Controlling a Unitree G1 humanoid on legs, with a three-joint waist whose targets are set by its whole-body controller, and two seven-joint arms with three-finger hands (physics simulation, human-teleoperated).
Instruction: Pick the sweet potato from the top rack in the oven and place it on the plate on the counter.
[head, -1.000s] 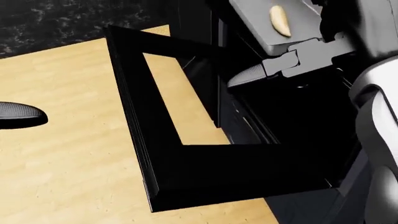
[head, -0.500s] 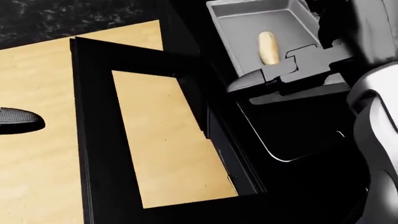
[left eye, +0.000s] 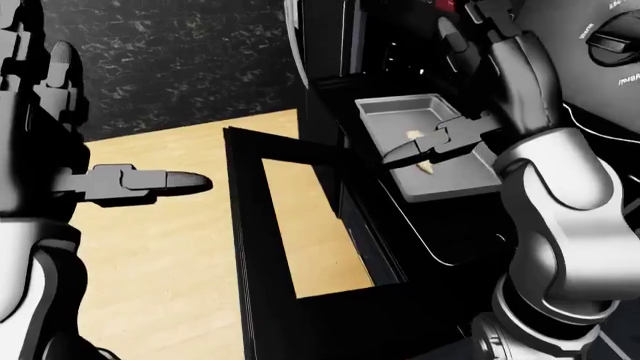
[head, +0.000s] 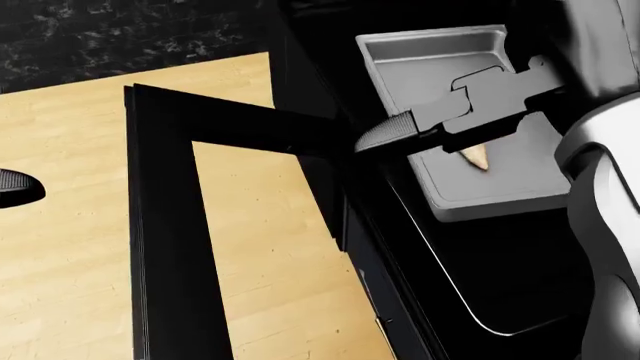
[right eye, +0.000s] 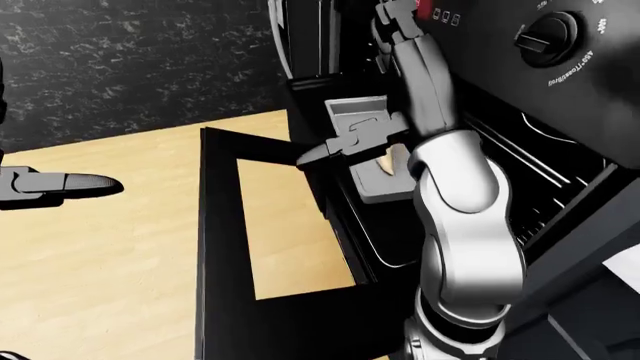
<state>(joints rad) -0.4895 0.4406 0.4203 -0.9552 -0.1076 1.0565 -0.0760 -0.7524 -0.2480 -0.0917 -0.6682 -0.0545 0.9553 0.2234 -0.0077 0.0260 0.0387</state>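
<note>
The sweet potato (head: 476, 157) is pale tan and lies in a grey tray (head: 420, 60) on the oven's top rack, at the upper right of the head view. My right hand (head: 455, 112) is open and hovers over the tray. One finger stretches left across the potato and hides most of it; only its tip shows below the finger. My left hand (left eye: 110, 180) is open and empty, far left over the floor. The plate and the counter are not in view.
The black oven door (head: 165, 225) hangs open below the tray, with the wood floor (head: 60, 255) seen through its glass. A lower wire rack (head: 455, 300) shows inside the oven. Control knobs (right eye: 548, 31) sit at the upper right. A dark speckled wall (left eye: 170, 60) stands behind.
The camera has shifted, so the tray sits lower and more fully in the head view. My right hand's finger now lies across the potato, which earlier showed whole beside it.
</note>
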